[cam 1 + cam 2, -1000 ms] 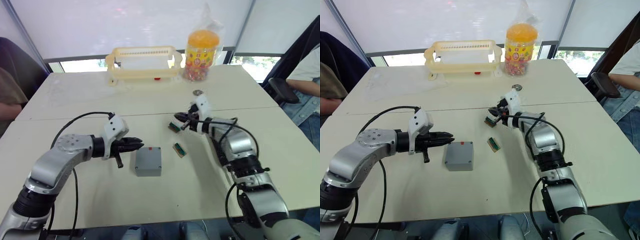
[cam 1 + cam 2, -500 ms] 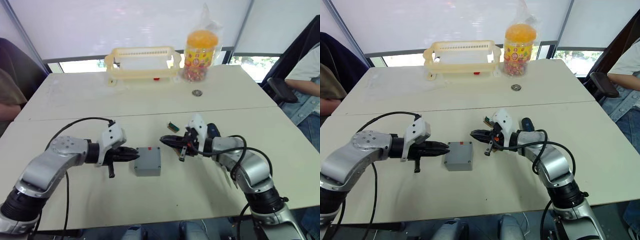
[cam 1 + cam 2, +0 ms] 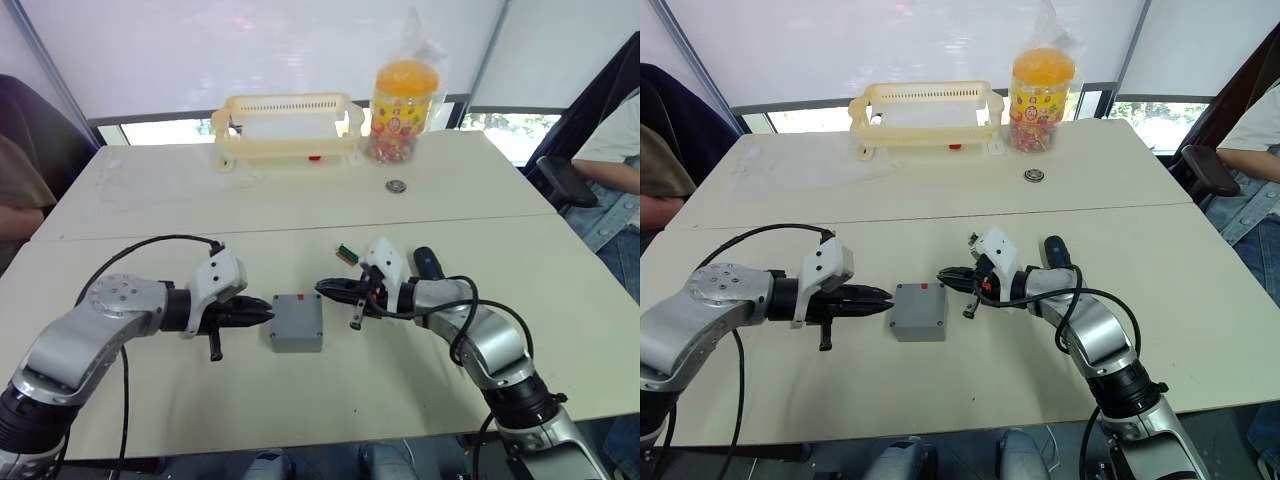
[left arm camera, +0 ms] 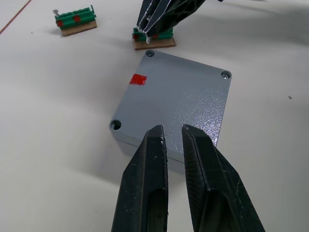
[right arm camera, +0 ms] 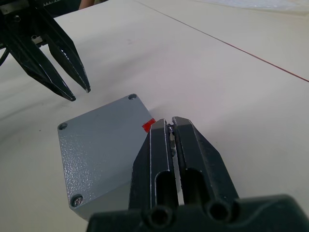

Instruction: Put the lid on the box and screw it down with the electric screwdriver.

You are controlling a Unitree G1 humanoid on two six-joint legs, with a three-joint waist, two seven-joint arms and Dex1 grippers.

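Already the lid (image 4: pixel 181 99) sits on the box (image 3: pixel 297 322), mid-table between both claws. Left gripper (image 4: pixel 173 137) is narrow and empty, beside it. Right gripper (image 5: pixel 171 126) pinches something tiny, maybe a screw. The electric screwdriver (image 3: pixel 1055 250) lies behind, untouched, so screwing is left.

Two pale cream tables (image 3: pixel 300 205) butted together, seam running across between them. White roller blinds (image 3: pixel 260 45) drawn over the windows behind; daylight glows through, a strip of bright glass (image 3: pixel 165 131) below the hem. Dark office chair (image 3: pixel 565 180) at far right, a seated person (image 3: pixel 612 170) beside it. Another person's arm (image 3: pixel 20 205) at left edge.
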